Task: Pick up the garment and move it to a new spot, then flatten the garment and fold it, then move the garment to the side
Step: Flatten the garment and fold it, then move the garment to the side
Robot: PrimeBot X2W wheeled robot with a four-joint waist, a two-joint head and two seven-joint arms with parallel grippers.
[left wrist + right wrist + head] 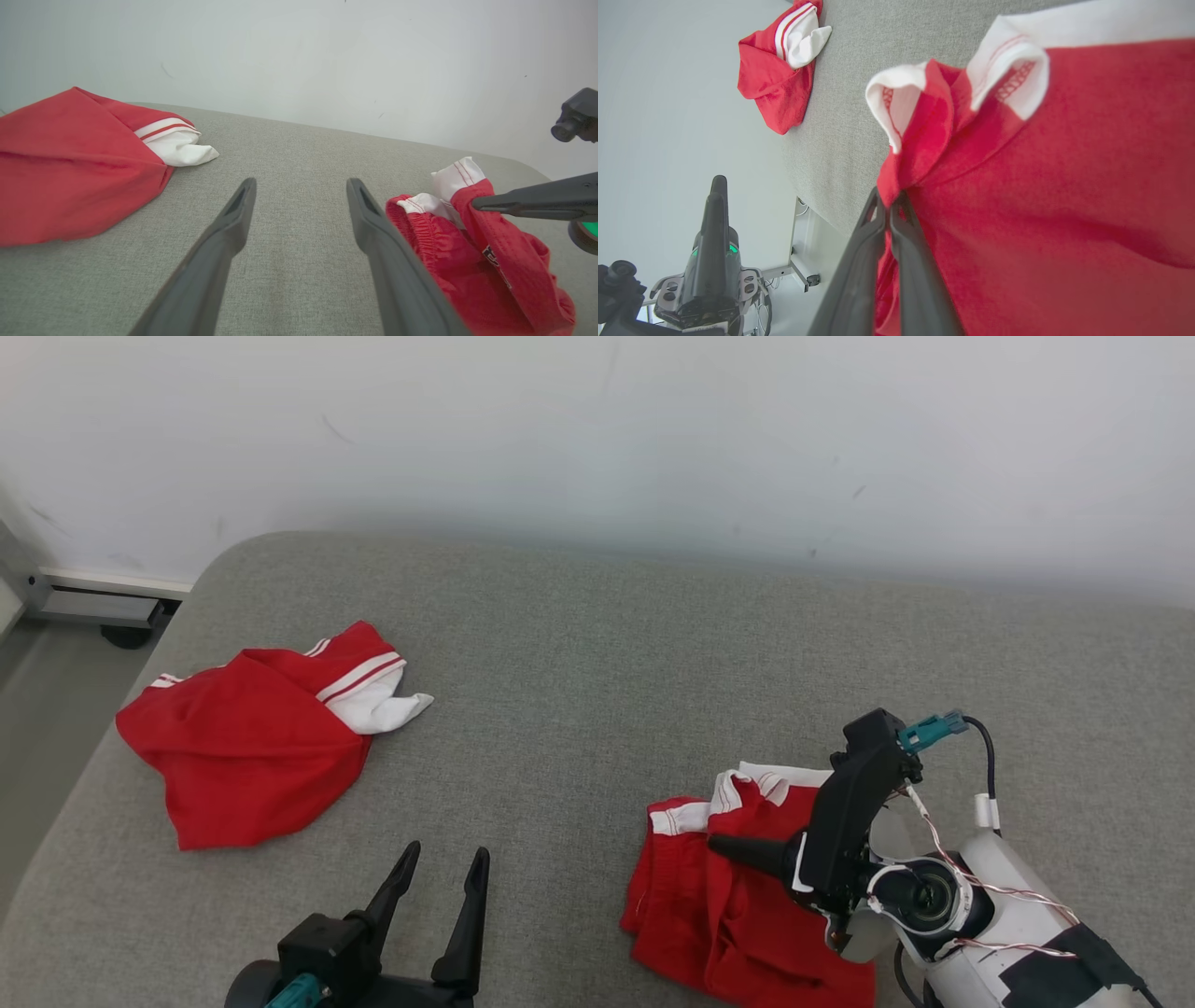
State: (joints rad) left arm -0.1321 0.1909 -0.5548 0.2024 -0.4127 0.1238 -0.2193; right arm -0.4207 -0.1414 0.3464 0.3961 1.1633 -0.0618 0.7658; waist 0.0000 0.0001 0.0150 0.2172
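While our right gripper [714, 845] presses its 2 fingers together on a fold of the red, white-trimmed garment [738, 905], we see that garment lying bunched on the near right part of the grey padded surface [597, 663]. Our left gripper [446, 851] hovers spread and empty, between it and another red garment [243, 747] lying at the left.

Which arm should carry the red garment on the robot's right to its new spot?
Right. The right end effector is shut on a fold of that red garment; the left end effector is open over bare grey cushion beside it.
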